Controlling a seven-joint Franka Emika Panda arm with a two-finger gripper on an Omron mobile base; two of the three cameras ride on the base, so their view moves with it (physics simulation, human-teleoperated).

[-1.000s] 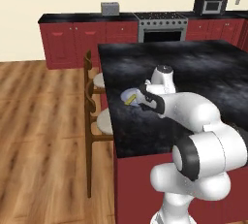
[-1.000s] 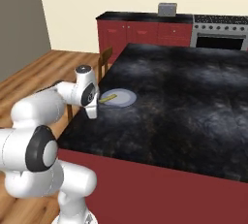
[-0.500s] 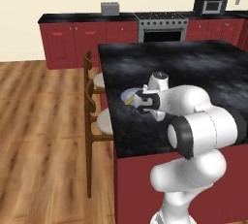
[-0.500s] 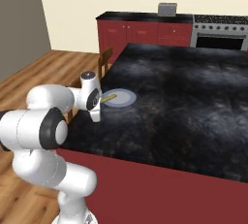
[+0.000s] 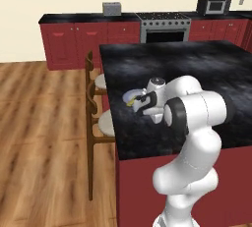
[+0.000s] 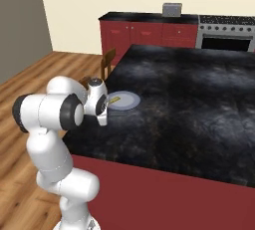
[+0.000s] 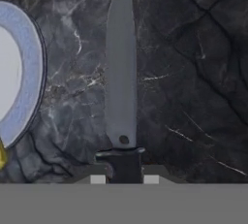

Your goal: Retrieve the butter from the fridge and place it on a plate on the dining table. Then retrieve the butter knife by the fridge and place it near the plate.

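In the hand view the butter knife (image 7: 120,72) points up the picture, its grey blade just over the black stone of the dining table (image 7: 193,72). My gripper (image 7: 124,177) is shut on its dark handle. The plate (image 7: 26,72) lies close to the left of the blade, apart from it. A yellow corner of the butter (image 7: 1,155) shows on the plate at the left edge. From the base, my gripper (image 5: 141,108) hangs low at the near side of the plate (image 5: 125,94), which carries the butter (image 5: 132,101). The right base view shows the plate (image 6: 128,99), the butter (image 6: 114,99) and my gripper (image 6: 102,119).
Wooden chairs (image 5: 96,105) stand along the table's left side, by the plate. The table's near edge (image 5: 162,155) is just below my arm. Red cabinets, a stove (image 5: 162,24), a toaster (image 5: 112,8) and a microwave (image 5: 213,5) line the far wall. Bare black stone stretches to the right.
My elbow and forearm have swung in closer over the table's near edge. The gripper has stayed by the plate, still shut on the knife.
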